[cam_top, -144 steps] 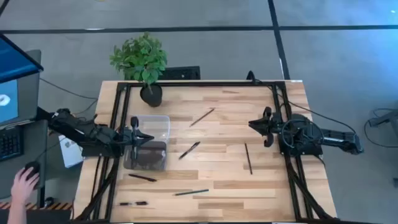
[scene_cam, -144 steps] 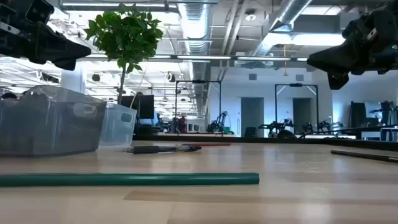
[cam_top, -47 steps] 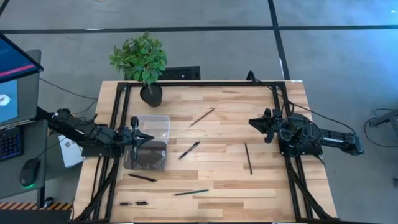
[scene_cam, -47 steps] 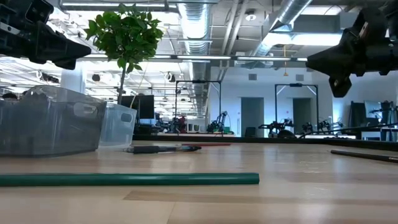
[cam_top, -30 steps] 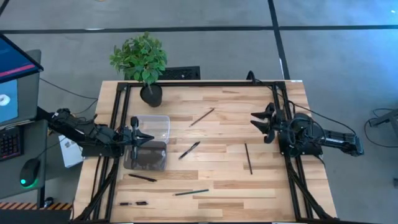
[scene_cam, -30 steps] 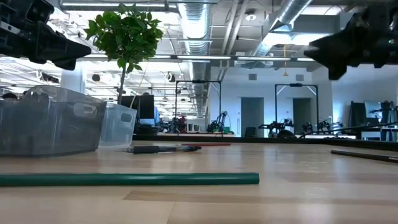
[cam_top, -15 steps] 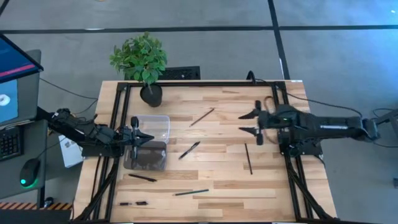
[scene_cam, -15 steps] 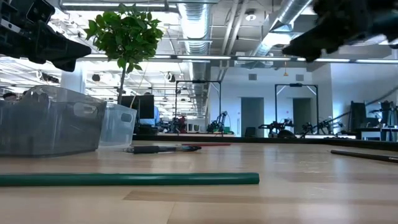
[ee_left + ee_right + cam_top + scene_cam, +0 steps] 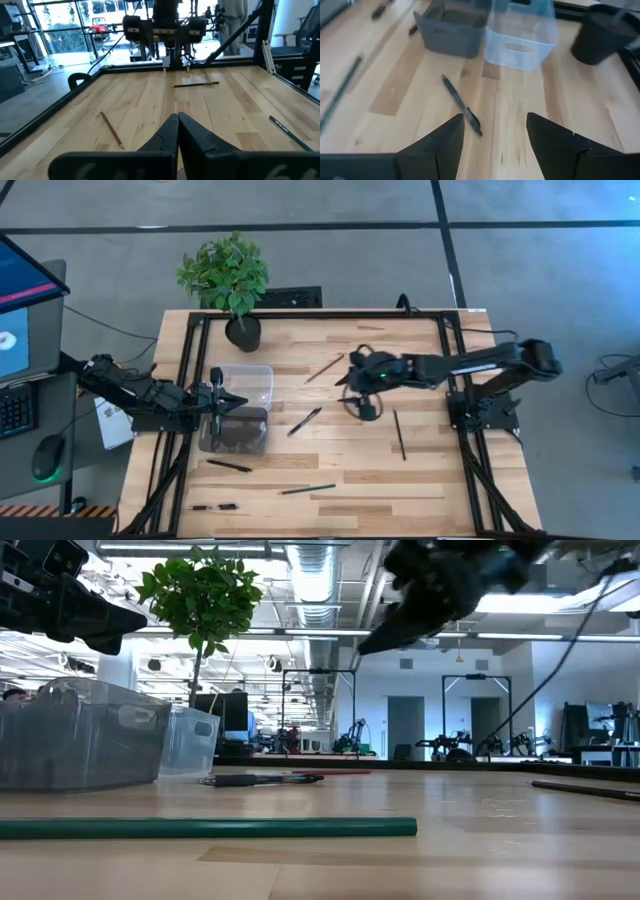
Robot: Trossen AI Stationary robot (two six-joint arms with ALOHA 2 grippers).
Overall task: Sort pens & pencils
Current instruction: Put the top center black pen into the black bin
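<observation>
The right gripper (image 9: 352,392) is held above mid-table with jaws spread wide and nothing between them, a black pen (image 9: 305,421) lying on the wood just ahead of it, toward the clear bin (image 9: 255,380) and grey bin (image 9: 235,430). The left gripper (image 9: 232,402) is parked over those bins at the left edge of the table (image 9: 420,470), jaws pressed together. The other pens and pencils are scattered flat: a brown pencil (image 9: 325,367) near the right gripper, a dark one (image 9: 399,434), a green one (image 9: 308,489), and two black ones (image 9: 229,466) (image 9: 214,507) at the near-left.
</observation>
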